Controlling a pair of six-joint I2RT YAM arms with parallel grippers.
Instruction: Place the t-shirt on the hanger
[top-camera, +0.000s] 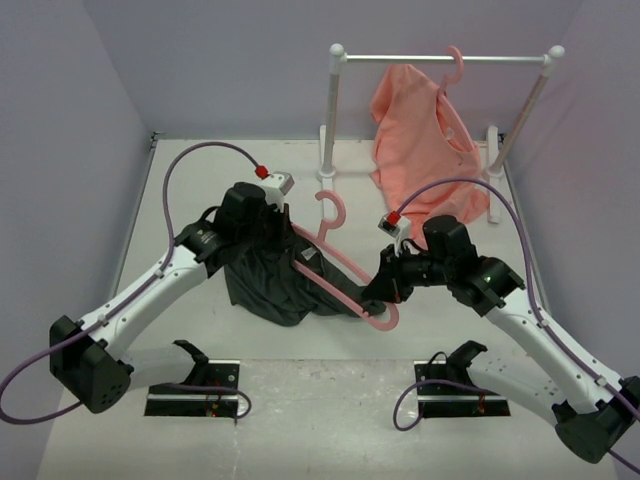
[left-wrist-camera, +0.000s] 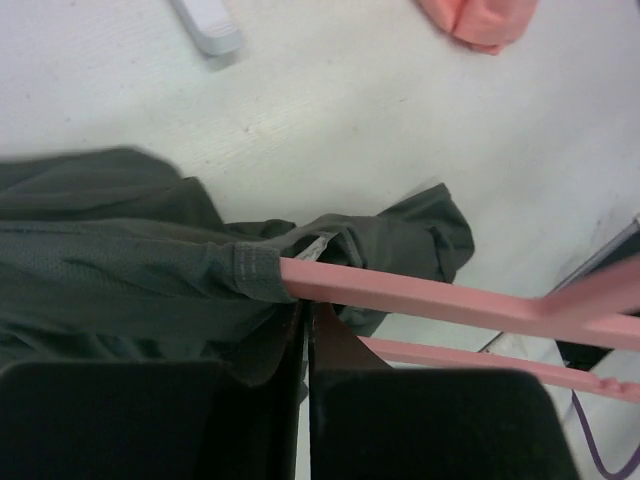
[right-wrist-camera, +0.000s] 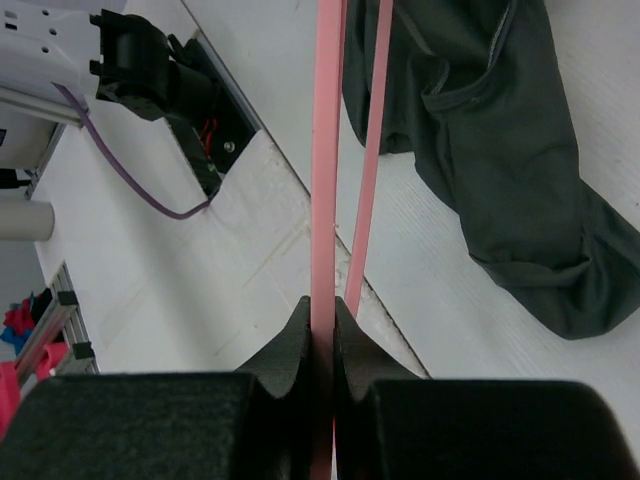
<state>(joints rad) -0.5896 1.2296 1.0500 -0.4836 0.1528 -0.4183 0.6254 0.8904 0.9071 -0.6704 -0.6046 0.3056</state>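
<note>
The dark grey t-shirt (top-camera: 272, 285) hangs bunched in the middle of the table, lifted at its top. My left gripper (top-camera: 283, 222) is shut on its fabric by the collar (left-wrist-camera: 250, 270), where the white tag (left-wrist-camera: 314, 245) shows. The pink hanger (top-camera: 335, 270) runs slantwise, its hook (top-camera: 331, 208) up and one sloping arm (left-wrist-camera: 420, 296) entering the neck opening. My right gripper (top-camera: 380, 290) is shut on the hanger's other end (right-wrist-camera: 322, 200), the bar pinched between both fingers. In the right wrist view the shirt (right-wrist-camera: 500, 150) droops beside the hanger's lower bar (right-wrist-camera: 368, 150).
A white rail (top-camera: 440, 60) on two posts stands at the back right, carrying a salmon-pink garment (top-camera: 420, 135) on a twin pink hanger. One rack foot (left-wrist-camera: 207, 24) lies near the shirt. Arm base plates (top-camera: 195, 390) (top-camera: 460, 390) sit at the near edge. Lilac walls close three sides.
</note>
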